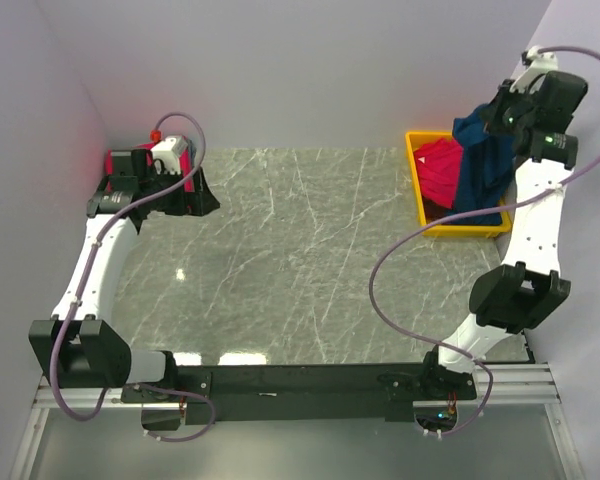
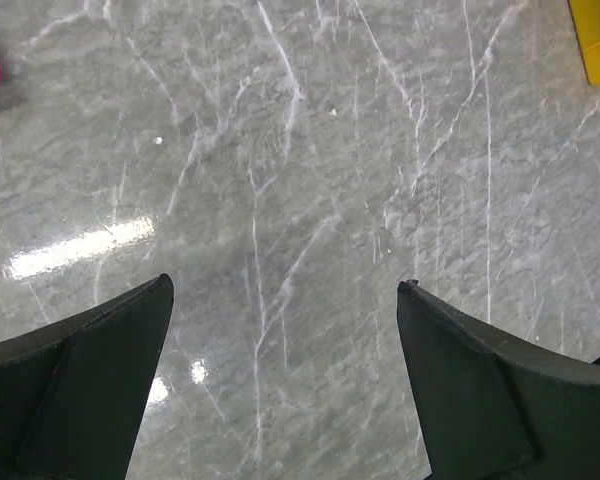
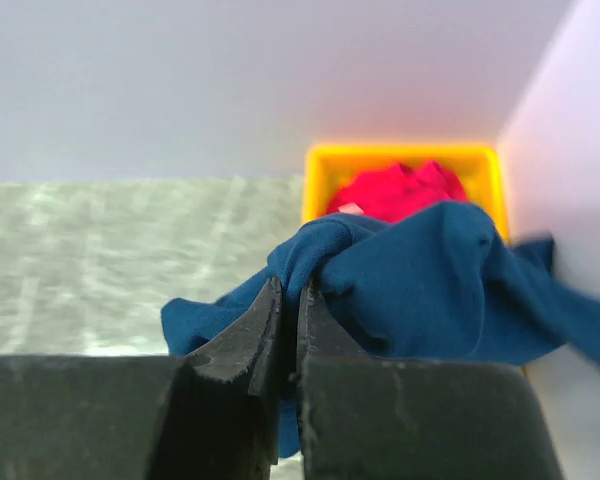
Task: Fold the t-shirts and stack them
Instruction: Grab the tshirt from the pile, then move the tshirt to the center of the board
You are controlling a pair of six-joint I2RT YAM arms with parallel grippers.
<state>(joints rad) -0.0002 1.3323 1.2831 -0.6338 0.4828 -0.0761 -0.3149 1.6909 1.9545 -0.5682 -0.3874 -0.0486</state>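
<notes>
- Right gripper (image 3: 288, 285): jaws pressed together, pinching a bunched fold of the navy t-shirt (image 3: 430, 270); the arm is raised over the far-right corner of the counter (image 1: 300, 250)
- Navy t-shirt: hangs from that pinch in loose folds, its lower part draped into the yellow bin (image 1: 460, 231); whether collar, hem or sleeve is pinched cannot be told
- Red-pink t-shirts (image 1: 438, 165): crumpled inside the bin, beside and below the navy one; their number cannot be told
- Left gripper (image 2: 285, 290): jaws spread wide, holding nothing, above bare counter on the far-left side, well apart from the bin
- Handling (judgement): the cloth is light, limp and not fragile; it will sag and swing under a single pinch and stay bunched, and its trailing edge may drag a red-pink shirt out of the bin
- Where to hold (judgement): to spread it flat, two holds along one edge, at the shoulders or hem corners, one per gripper, would likely serve better than a mid-cloth fold
</notes>
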